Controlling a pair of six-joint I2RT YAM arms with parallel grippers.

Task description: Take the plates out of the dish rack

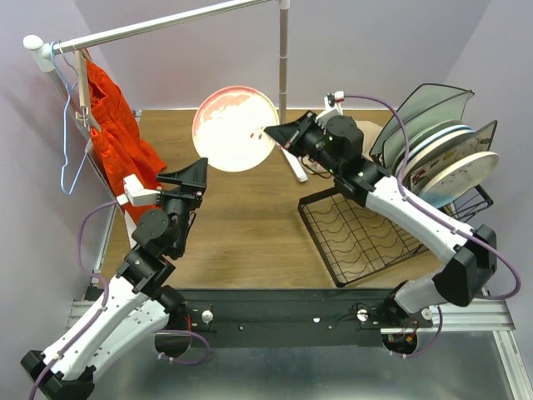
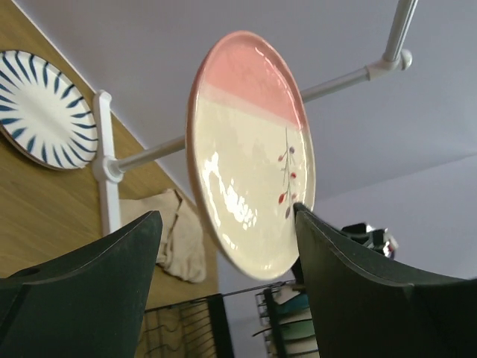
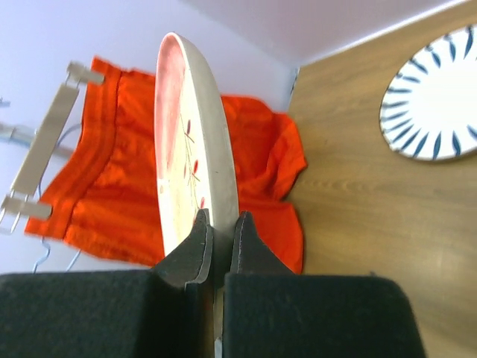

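Here the right jaws pinch the rim of the pink-and-cream plate (image 1: 236,129), left jaws wide

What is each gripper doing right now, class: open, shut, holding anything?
Left gripper: open, holding nothing.
Right gripper: shut on the rim of the pink-and-cream plate.

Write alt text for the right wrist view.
The right gripper is shut on the rim of a pink-and-cream plate with a small sprig pattern, holding it on edge. Behind it hangs an orange-red garment, and a white plate with dark blue stripes lies flat on the wooden table at upper right.
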